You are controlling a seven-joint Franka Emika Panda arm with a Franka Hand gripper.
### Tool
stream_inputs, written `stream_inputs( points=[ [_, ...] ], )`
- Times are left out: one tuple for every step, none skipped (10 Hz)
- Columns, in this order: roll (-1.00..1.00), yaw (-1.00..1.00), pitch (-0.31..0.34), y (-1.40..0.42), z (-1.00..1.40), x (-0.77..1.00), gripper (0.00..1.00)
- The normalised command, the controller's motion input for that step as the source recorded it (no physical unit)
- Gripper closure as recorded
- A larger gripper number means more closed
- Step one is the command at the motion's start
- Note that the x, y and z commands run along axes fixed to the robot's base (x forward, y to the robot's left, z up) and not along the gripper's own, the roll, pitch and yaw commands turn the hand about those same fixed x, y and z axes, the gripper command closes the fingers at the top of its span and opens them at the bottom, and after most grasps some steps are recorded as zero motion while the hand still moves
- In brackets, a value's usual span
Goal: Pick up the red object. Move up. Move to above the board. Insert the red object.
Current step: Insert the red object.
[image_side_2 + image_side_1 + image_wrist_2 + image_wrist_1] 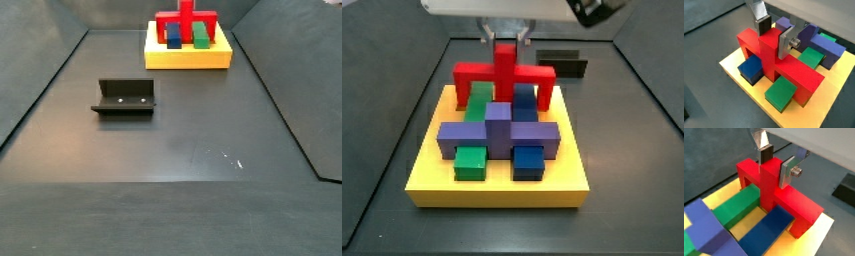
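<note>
The red object (784,198) stands on the yellow board (825,230), with its bar straddling a green block (737,203) and a blue block (767,230). Its legs reach down to the board's top in both wrist views. My gripper (776,168) is above it, its two silver fingers closed on either side of the top of the central post. The other wrist view shows the same grip (773,37) on the red object (784,67). In a side view the red object (505,72) stands at the far end of the board (496,190), under my gripper (505,42).
A purple cross-shaped block (500,130) sits mid-board, with a green block (470,160) and a blue block (529,160) in front of it. The dark fixture (124,97) stands on the grey floor away from the board (187,58).
</note>
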Motion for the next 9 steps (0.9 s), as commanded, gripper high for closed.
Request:
stream_inputs(
  points=[
    [0.01, 0.00, 0.000, 0.00, -0.22, 0.00, 1.00],
    [0.00, -0.05, -0.013, 0.00, -0.03, -0.12, 1.00],
    [0.00, -0.04, 0.000, 0.03, 0.00, -0.37, 1.00],
    [0.01, 0.00, 0.000, 0.00, 0.00, -0.38, 1.00],
    [0.07, 0.00, 0.003, 0.00, -0.01, -0.26, 1.00],
    [0.09, 0.03, 0.026, 0.00, -0.11, 0.01, 1.00],
    [0.09, 0.01, 0.020, 0.00, -0.29, 0.24, 1.00],
    [0.11, 0.00, 0.000, 0.00, -0.53, 0.25, 1.00],
    [0.11, 0.00, 0.000, 0.00, -0.56, 0.16, 1.00]
  ],
)
